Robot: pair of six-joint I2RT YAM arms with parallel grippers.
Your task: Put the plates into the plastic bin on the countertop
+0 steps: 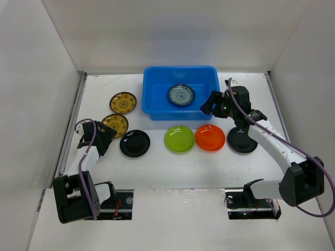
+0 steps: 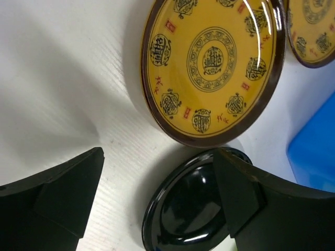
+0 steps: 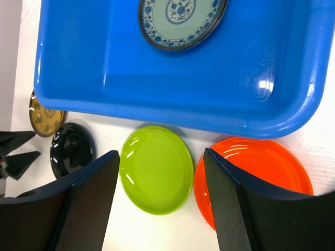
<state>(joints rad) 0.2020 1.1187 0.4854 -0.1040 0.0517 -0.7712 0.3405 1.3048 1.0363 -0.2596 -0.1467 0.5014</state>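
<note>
Left end effector (image 2: 157, 175), released, is hovering where a yellow-brown plate (image 2: 212, 68) and black plate (image 2: 188, 209) are lying just beside each other on the worktop (image 2: 52, 78), likely risking nudging both, while the right end effector (image 3: 161, 157), also released, is hanging beside the plastic bin (image 3: 157, 78).

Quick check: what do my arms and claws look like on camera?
The left arm and right arm match: white links, black joints and bases, a purple cable along each. The left claw and right claw are matte black, with wedge-shaped fingers.
</note>
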